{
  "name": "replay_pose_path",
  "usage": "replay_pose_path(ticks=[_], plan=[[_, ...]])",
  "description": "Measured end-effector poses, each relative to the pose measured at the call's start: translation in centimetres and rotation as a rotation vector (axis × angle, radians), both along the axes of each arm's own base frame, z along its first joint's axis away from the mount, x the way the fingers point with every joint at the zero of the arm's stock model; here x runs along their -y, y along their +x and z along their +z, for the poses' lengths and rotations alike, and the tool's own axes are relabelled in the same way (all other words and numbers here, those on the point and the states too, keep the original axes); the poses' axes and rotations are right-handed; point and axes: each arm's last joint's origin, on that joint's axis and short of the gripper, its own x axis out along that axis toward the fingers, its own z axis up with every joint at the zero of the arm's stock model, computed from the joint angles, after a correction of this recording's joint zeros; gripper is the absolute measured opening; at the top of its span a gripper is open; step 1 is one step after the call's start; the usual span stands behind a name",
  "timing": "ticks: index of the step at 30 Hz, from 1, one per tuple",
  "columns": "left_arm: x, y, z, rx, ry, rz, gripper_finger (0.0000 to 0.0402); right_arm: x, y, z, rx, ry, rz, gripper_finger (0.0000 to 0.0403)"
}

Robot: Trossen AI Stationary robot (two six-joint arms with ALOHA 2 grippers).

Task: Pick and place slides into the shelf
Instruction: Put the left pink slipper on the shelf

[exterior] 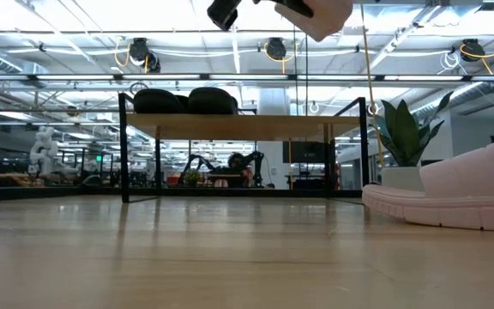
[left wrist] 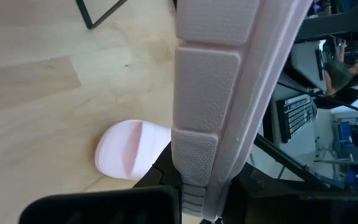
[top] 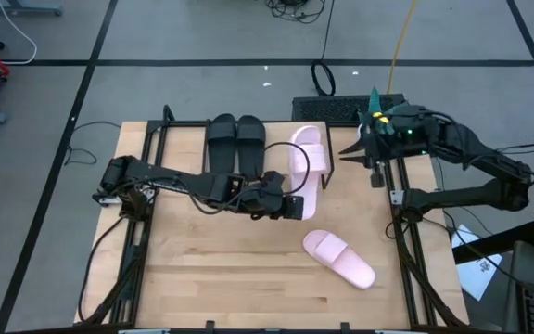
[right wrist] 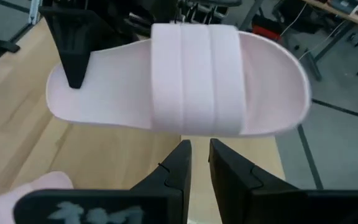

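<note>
Left gripper [top: 297,206] is clamped on the heel end of a pink slide [top: 308,167], holding it up in the air over the shelf [top: 179,139]. Low view shows that slide well above the shelf's plank top, not touching it. Left wrist view: the ribbed sole runs straight out from between the fingers [left wrist: 166,177], so the slide extends away from the gripper toward the shelf's far edge.

Two black slides [top: 235,141] sit side by side on the shelf top, on the side of the held pink one nearer the shelf's left legs.

Second pink slide [top: 339,258] lies flat on the table [top: 202,278] in front of the shelf, off toward its right end, well apart from both grippers.

Right gripper [top: 363,147] hangs at the shelf's right end, just beside the held slide's strap. Right wrist view: fingers [right wrist: 178,163] nearly closed, narrow gap between them, nothing gripped; the held slide's strap sits just ahead of the tips, not touching.
</note>
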Motion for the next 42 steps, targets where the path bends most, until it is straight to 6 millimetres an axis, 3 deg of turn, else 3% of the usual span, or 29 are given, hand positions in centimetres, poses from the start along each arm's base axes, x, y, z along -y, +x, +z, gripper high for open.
replay_pose_path(ticks=[4,13,23,32,37,42], plan=[[-0.6,-0.1,-0.2,-0.028,0.015,-0.001,0.0045,0.3,0.2,-0.3,-0.034,-0.032,-0.061,0.005],[-2.7,1.0,0.0,0.041,0.004,-0.017,0.0045,-0.7,-2.1,0.7,0.032,-0.055,-0.066,0.0054],[-5.0,1.9,0.8,0.194,0.0,-0.018,0.0045,-1.8,-2.8,1.2,0.052,-0.19,-0.101,0.011],[-5.2,2.1,-3.9,0.355,-0.167,0.072,0.0045,-2.6,-1.8,0.9,-0.003,-0.349,-0.131,0.0132],[-5.2,1.8,-3.4,0.416,-0.166,0.081,0.0045,-3.1,-0.5,0.8,-0.006,-0.379,-0.101,0.0132],[-5.1,1.9,-3.3,0.418,-0.163,0.078,0.0044,-3.5,2.0,0.3,-0.023,-0.422,-0.083,0.0132]])
